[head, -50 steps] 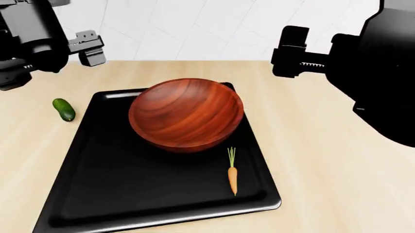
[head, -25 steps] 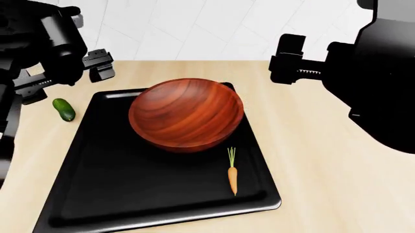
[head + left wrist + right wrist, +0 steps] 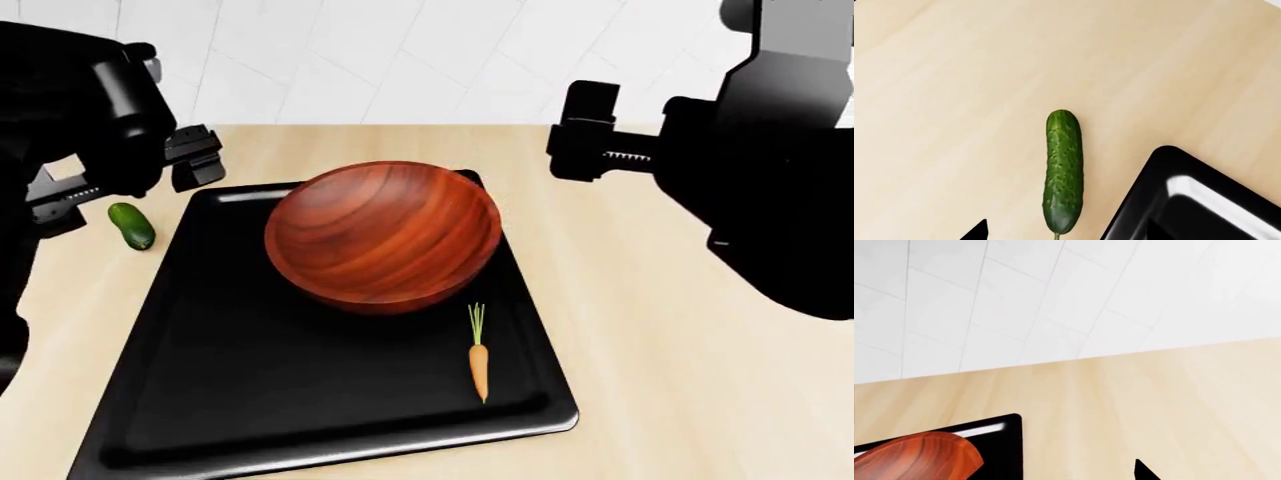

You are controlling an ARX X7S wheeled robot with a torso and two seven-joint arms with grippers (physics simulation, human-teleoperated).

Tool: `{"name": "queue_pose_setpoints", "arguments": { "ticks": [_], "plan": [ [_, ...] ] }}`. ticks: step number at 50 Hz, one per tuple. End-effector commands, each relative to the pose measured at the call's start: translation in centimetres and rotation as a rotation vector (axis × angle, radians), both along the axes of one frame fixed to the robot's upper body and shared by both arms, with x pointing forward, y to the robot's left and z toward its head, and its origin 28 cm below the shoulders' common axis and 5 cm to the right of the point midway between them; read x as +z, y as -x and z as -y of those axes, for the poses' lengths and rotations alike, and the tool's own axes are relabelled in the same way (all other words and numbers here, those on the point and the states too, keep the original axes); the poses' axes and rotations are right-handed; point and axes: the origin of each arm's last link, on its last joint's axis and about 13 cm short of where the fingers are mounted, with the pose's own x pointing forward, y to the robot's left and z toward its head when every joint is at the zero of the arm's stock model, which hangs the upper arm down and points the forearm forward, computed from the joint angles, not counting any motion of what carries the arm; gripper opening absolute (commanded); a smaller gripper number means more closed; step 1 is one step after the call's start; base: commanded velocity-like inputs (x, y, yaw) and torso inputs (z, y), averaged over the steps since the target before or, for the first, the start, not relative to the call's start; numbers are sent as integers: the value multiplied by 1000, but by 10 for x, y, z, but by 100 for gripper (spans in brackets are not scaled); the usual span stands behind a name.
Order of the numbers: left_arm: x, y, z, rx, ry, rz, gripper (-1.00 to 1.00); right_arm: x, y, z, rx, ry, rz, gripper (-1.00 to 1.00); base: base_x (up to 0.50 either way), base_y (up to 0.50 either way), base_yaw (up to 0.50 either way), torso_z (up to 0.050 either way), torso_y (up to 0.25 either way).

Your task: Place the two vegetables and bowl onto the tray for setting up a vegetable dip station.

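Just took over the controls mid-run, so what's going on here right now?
The wooden bowl and the carrot already sit on the black tray. The cucumber lies on the wooden counter just off the tray's left edge. The left end effector hovers near the cucumber, holding nothing. The right end effector hangs above the counter, also holding nothing.
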Motion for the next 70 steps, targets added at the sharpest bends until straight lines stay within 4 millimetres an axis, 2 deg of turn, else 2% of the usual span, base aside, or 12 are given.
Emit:
{"name": "queue_pose_setpoints", "arguments": {
  "ticks": [1, 16, 36, 43, 45, 47, 50, 54, 61, 63, 70],
  "plan": [
    [-1, -2, -3, 11, -1, 12, 100, -2, -1, -1, 5, 0, -7, 100, 0, 0, 0, 0, 0],
    [15, 0, -9, 39, -29, 57, 100, -3, -1, -2, 10, 2, -9, 100, 0, 0, 0, 0, 0],
    [0, -1, -20, 30, -73, 58, 100, -3, -1, -3, 18, 5, -10, 100, 0, 0, 0, 0, 0],
    [-2, -3, -21, 17, -36, 94, 100, -4, -3, -4, 23, 5, -13, 100, 0, 0, 0, 0, 0],
    [2, -5, -23, 12, -9, 155, 100, -5, -3, -4, 25, 6, -14, 100, 0, 0, 0, 0, 0],
    [2, -3, -22, 17, 42, 136, 100, -5, -3, -4, 25, 6, -15, 100, 0, 0, 0, 0, -250],
    [4, -4, -22, -1, 4, 151, 100, -5, -3, -5, 27, 5, -16, 100, 0, 0, 0, 0, -6],
    [9, -4, -23, 11, 50, 190, 100, -6, -4, -5, 29, 4, -17, 100, 0, 0, 0, 5, -188],
    [10, -4, -25, -13, -1, 210, 100, -7, -3, -4, 29, 5, -19, 100, 0, 0, 0, 7, -169],
    [11, -5, -26, 25, 25, 210, 100, -7, -3, -4, 28, 5, -21, 100, 0, 0, 0, 5, -250],
    [14, -4, -33, 38, -33, 224, 100, -8, -4, -5, 31, 7, -22, 100, 0, 0, 0, 0, 0]
  ]
}}
